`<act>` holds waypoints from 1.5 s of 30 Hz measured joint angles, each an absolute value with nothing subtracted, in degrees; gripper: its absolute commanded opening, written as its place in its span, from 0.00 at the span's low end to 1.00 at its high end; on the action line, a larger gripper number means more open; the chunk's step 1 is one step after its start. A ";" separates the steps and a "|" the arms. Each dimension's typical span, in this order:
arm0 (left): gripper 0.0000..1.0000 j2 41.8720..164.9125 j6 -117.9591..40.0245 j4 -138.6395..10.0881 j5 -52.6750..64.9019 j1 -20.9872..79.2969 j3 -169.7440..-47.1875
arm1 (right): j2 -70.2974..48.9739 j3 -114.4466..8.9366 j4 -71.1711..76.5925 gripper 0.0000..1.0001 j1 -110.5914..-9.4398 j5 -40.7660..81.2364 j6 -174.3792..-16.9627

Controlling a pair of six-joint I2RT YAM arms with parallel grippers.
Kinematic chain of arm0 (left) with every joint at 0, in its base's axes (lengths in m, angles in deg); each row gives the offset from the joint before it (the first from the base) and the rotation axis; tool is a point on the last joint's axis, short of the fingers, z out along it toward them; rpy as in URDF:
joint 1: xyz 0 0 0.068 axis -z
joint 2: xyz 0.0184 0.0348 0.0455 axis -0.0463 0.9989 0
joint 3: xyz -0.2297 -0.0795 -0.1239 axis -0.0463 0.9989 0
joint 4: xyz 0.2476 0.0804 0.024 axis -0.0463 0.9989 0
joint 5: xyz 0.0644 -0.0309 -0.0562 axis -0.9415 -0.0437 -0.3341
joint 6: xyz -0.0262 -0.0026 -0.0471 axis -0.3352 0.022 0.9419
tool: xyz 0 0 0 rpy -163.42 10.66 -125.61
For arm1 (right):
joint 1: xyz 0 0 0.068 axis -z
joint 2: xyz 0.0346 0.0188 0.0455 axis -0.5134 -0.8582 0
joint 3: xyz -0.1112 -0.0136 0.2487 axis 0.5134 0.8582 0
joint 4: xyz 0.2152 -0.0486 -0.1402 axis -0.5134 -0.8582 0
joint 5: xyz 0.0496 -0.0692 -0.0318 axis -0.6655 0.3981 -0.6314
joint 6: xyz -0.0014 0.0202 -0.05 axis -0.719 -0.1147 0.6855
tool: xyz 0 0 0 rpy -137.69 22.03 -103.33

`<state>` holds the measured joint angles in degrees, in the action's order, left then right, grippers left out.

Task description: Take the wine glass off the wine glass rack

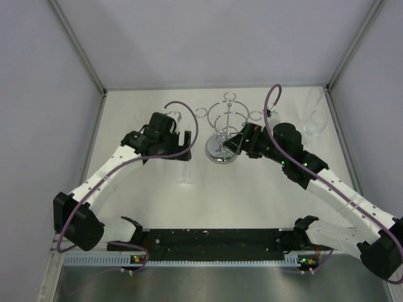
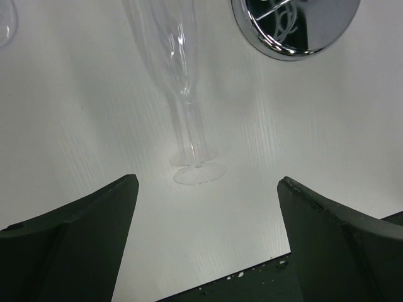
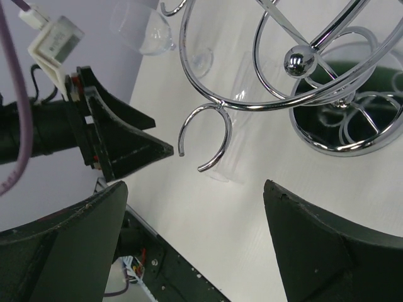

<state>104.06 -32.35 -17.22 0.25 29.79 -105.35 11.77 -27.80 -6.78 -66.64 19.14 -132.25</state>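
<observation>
Ok, status: no glass hangs in any ring I can see, so removal looks done or close to it (my read).
Left wrist, jaws: left jaws (image 2: 208, 189) spread wide with nothing between them.
Left wrist, glass: wine glass (image 2: 189, 119) is straight ahead of the jaws, centred on the gap. Its foot is on the worktop (image 2: 75, 113), clear of both fingers. Upright or lying, cannot tell.
Left wrist, rack: mirrored base of the wine glass rack (image 2: 296, 25) is ahead-right of the jaws, apart from the glass.
Left wrist, why: the gap lines up with the stem, probably because the thin stem is the easy place to pinch.
Left wrist, count: 1 glass in part, plus the edge of a second glass (image 2: 5, 25) far ahead-left.
Right wrist, jaws: right jaws (image 3: 195, 189) are also wide open and hold nothing.
Right wrist, rack: open ring (image 3: 204, 141) sits just ahead of the jaws and is empty. The wine glass shows through it, further ahead.
Right wrist, why: the jaws sit close to the rack, likely to steady it if it tips.
Right wrist, count: 2 glasses, the wine glass and the second glass (image 3: 141, 28) far ahead-left. 2 left arm's fingers are ahead-left.
Top, layout: the rack stands between the two sets of jaws. The right jaws are just beside its upper rings; contact, cannot tell.
Top, count: 2 arms, 1 rack, 3 rings (image 1: 230, 96) clearly visible. 1 far glass (image 1: 313, 119) stands well apart, beyond the right jaws.
</observation>
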 measured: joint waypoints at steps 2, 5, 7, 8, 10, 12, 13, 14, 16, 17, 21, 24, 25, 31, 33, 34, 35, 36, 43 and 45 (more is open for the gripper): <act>0.98 102.66 -30.25 -19.78 -1.24 31.91 -101.31 | 12.22 -27.77 -7.04 0.89 -66.64 19.19 -132.08; 0.90 102.86 -27.04 -22.32 -4.56 33.90 -96.87 | 13.06 -27.71 -7.04 0.89 -66.64 19.17 -132.01; 0.86 103.58 -25.23 -23.69 -7.86 33.92 -95.19 | 13.78 -27.40 -7.00 0.89 -66.64 19.23 -131.95; 0.82 103.93 -24.66 -24.59 -9.52 33.90 -94.56 | 14.17 -27.23 -7.20 0.89 -66.64 19.23 -131.93; 0.79 104.76 -23.56 -26.16 -12.23 33.81 -93.88 | 15.00 -26.64 -7.33 0.89 -66.64 19.28 -131.90; 0.78 106.29 -22.93 -27.78 -14.05 33.77 -93.81 | 15.88 -25.94 -7.52 0.89 -66.64 19.32 -131.88; 0.77 107.08 -22.76 -28.65 -14.51 33.77 -93.81 | 16.18 -25.70 -7.55 0.89 -66.64 19.38 -131.88; 0.76 108.15 -22.49 -29.57 -14.99 33.81 -93.81 | 16.49 -25.37 -7.59 0.89 -66.64 19.45 -131.88; 0.75 110.27 -22.10 -30.97 -15.32 33.90 -93.81 | 16.95 -24.87 -7.66 0.89 -66.61 19.56 -131.88; 0.74 111.27 -21.95 -31.63 -15.32 33.99 -93.81 | 17.06 -24.69 -7.70 0.89 -66.61 19.60 -131.90; 0.73 113.04 -21.60 -34.23 -15.25 34.69 -92.83 | 17.45 -24.34 -8.03 0.89 -66.61 19.84 -131.88; 0.71 112.98 -21.47 -37.38 -15.08 35.67 -90.53 | 17.86 -24.34 -8.05 0.89 -66.61 20.00 -131.90; 0.71 113.00 -21.44 -38.34 -15.08 36.04 -89.59 | 18.00 -24.32 -8.03 0.89 -66.61 20.06 -131.90; 0.69 112.98 -20.50 -43.45 -14.60 37.83 -84.37 | 18.72 -22.35 -7.92 0.89 -66.59 20.08 -132.06; 0.69 113.00 -20.18 -45.07 -14.51 38.42 -83.19 | 18.76 -21.89 -8.05 0.89 -66.59 20.06 -132.10; 0.69 113.00 -20.00 -45.90 -14.44 38.71 -82.69 | 18.83 -21.74 -8.22 0.89 -66.59 20.08 -132.10; 0.69 113.00 -19.87 -46.53 -14.42 38.97 -82.34 | 18.89 -21.72 -8.40 0.89 -66.59 20.08 -132.12; 0.69 113.00 -19.72 -47.19 -14.42 39.28 -82.03 | 18.96 -21.72 -8.44 0.89 -66.59 20.11 -132.12; 0.66 112.54 -18.91 -49.33 -15.10 41.00 -81.64 | 19.79 -21.61 -8.49 0.89 -66.59 20.13 -132.41; 0.65 111.67 -18.91 -49.20 -15.49 41.22 -81.64 | 19.81 -21.61 -8.49 0.89 -66.59 20.15 -132.45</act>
<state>111.67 -18.91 -49.20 -15.49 41.22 -81.64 19.81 -21.61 -8.49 -66.59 20.15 -132.45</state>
